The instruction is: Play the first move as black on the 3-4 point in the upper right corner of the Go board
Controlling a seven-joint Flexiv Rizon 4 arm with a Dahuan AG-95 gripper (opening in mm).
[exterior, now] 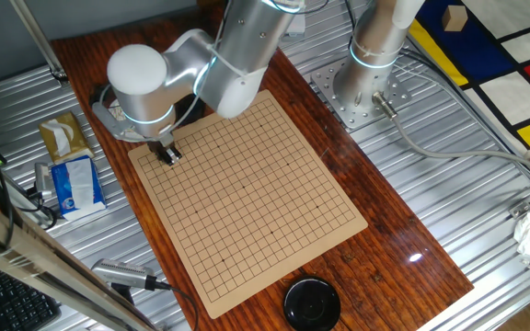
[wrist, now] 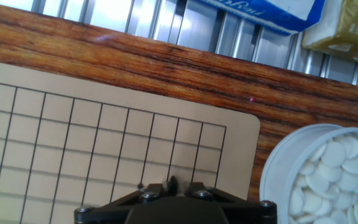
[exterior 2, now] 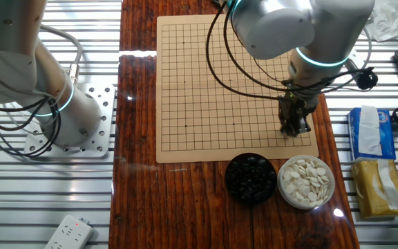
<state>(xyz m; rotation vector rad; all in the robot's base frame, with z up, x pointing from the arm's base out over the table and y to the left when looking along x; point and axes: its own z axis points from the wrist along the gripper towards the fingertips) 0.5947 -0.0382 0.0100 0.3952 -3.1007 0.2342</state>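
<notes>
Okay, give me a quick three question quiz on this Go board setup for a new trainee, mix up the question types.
1. True or false: a stone already lies on the Go board.
2. Multiple choice: the gripper is over which part of the board? A) the centre B) near the corner closest to the bowl of white stones C) off the board, above the bowl of black stones
3. Short answer: which lid rests on the table in the view where the bowls are hidden?

Key: 1. False, no stone shows on its grid. 2. B. 3. A black round lid.
</notes>
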